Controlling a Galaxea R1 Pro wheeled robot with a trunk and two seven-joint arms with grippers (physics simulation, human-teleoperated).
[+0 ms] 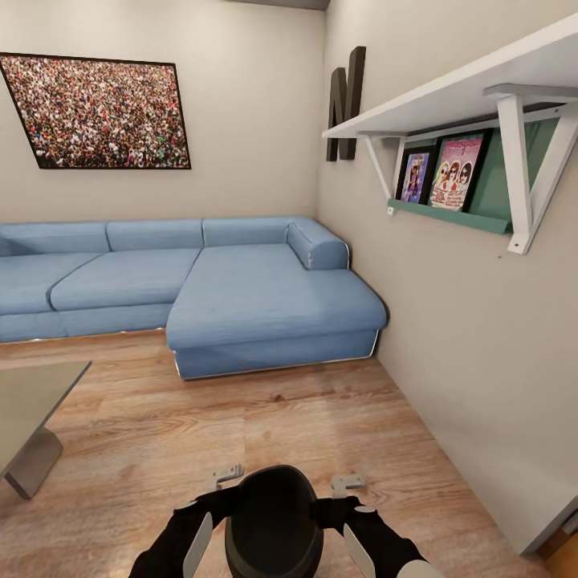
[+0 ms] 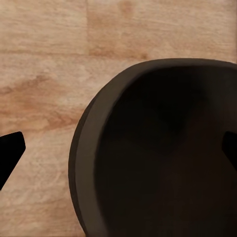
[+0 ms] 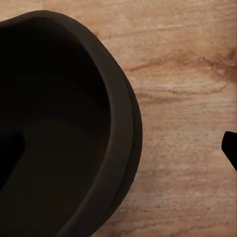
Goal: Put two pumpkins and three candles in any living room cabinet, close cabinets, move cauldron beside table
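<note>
The black cauldron [image 1: 273, 522] sits low in the head view, right in front of me between both arms, over the wood-plank floor. My left gripper [image 1: 227, 478] is at its left rim and my right gripper [image 1: 347, 484] at its right rim. In the left wrist view the cauldron [image 2: 163, 148] has its rim between the fingers of the left gripper [image 2: 118, 150], which are spread wide, one outside and one inside. In the right wrist view the right gripper [image 3: 118, 153] straddles the cauldron [image 3: 59, 123] the same way. A corner of the grey glossy table [image 1: 32, 393] shows at left.
A blue L-shaped sofa [image 1: 241, 297] spans the far side of the floor. A beige wall [image 1: 466, 361] runs close along the right, carrying a white shelf [image 1: 482, 80] with framed pictures at head height. Bare plank floor [image 1: 265, 417] lies between me and the sofa.
</note>
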